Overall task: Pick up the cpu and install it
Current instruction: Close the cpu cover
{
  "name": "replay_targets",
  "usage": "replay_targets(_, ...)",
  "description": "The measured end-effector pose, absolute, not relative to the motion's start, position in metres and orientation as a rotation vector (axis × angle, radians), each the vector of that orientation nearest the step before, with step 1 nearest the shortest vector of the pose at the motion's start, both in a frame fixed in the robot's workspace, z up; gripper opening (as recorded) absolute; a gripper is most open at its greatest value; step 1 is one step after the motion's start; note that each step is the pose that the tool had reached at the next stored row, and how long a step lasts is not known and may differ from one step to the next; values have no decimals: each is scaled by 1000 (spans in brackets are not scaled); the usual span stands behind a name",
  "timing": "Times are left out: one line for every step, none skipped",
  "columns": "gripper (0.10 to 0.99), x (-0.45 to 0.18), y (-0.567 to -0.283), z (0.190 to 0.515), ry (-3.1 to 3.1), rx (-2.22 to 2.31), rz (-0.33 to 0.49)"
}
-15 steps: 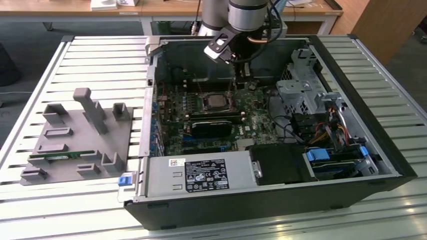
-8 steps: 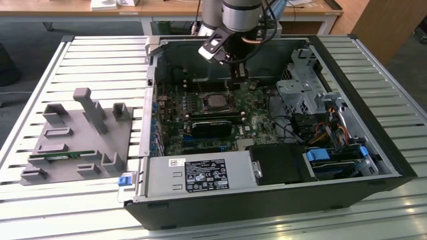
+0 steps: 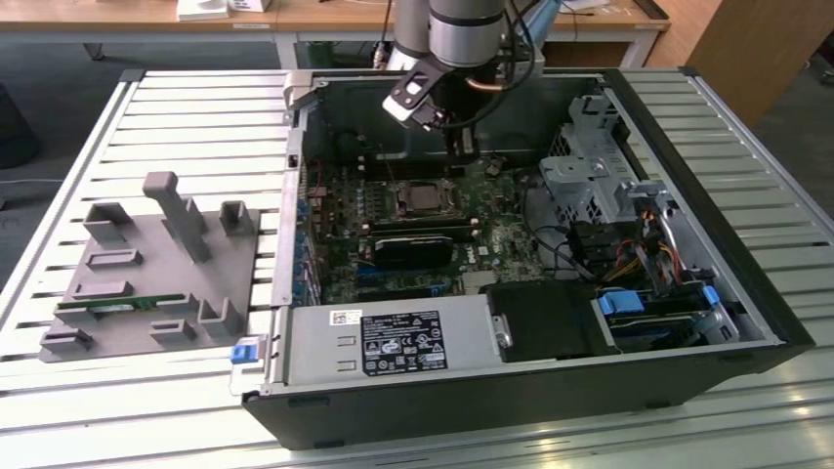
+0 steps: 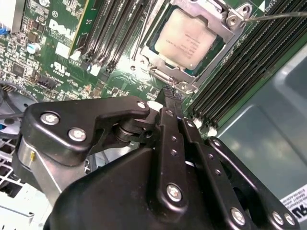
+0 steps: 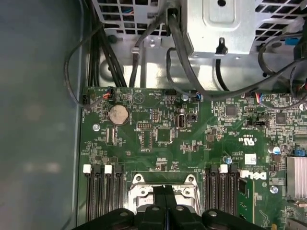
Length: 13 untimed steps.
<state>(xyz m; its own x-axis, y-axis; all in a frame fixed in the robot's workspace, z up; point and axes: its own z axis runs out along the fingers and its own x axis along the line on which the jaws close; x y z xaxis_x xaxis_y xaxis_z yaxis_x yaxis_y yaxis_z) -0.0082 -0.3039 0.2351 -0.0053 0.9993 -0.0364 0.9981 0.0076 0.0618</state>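
Over the motherboard, inside the open case, I have the gripper with its fingers pressed together, holding nothing. Just beyond its tips, the cpu lies flat in the socket, framed by the metal bracket, with memory slots on either side.

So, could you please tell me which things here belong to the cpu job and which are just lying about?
Job in hand:
cpu, seated in its socket
gripper, fingers shut, by the socket

Lying about:
memory stick on the grey holder
black block
coin battery
power supply
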Motion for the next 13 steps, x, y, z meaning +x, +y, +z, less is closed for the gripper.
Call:
replay_targets(106,-9,-304,234,2179,2165,28)
replay_targets(106,-10,-304,234,2179,2165,28)
replay_targets(106,-13,-304,233,2179,2165,28)
replay_targets(106,-15,-304,233,2179,2165,28)
replay_targets(106,-18,-304,233,2179,2165,28)
replay_targets(106,-21,-304,232,2179,2165,28)
replay_targets(106,-22,-304,232,2179,2165,28)
replay_targets(106,-22,-304,232,2179,2165,28)
replay_targets(106,-22,-304,232,2179,2165,28)
replay_targets(106,-22,-304,232,2180,2166,29)
replay_targets(106,-22,-304,232,2180,2166,29)
replay_targets(106,-22,-304,232,2180,2166,29)
replay_targets(106,-23,-304,232,2180,2166,29)
